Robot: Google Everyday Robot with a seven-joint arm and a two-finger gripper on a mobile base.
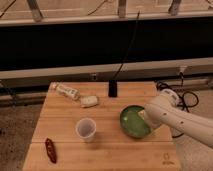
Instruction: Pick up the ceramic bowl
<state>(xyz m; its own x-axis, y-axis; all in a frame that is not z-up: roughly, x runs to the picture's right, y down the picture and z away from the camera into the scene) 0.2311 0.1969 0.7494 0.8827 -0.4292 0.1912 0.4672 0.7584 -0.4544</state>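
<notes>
The ceramic bowl (pixel 132 121) is round, shallow and glossy green. It sits on the right part of the wooden table (pixel 105 150). My white arm (pixel 175 117) comes in from the right and lies over the bowl's right rim. My gripper (pixel 144 117) is at that right rim, its tip mostly hidden behind the arm's bulk.
A translucent whitish cup (pixel 86 129) stands left of the bowl. A red chili-like object (pixel 50 149) lies near the front left corner. A small bottle (pixel 66 91) and a pale object (pixel 89 101) lie at the back left. A black block (pixel 113 89) stands at the back edge.
</notes>
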